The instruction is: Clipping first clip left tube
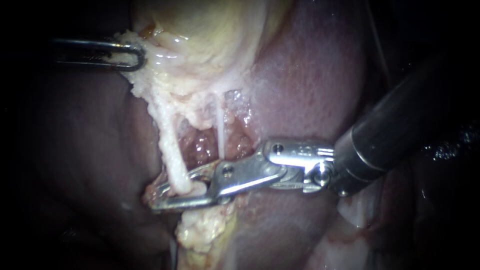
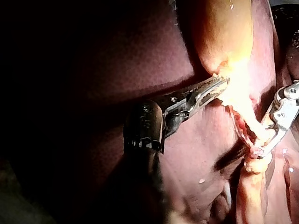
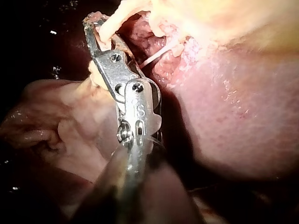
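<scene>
my right instrument (image 1: 176, 192) | jaws clenched on left tube (image 1: 172, 150), low near its foot, i judge for clipping | right tube (image 1: 220, 130) just beside, kept out | my left instrument (image 1: 134, 56) | jaws grasping gallbladder (image 1: 200, 30) edge, held up so tubes stand taut off liver (image 1: 310, 75)

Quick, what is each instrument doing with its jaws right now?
Left instrument: jaws shut on the gallbladder edge.
Right instrument: jaws shut on the left tube.
</scene>
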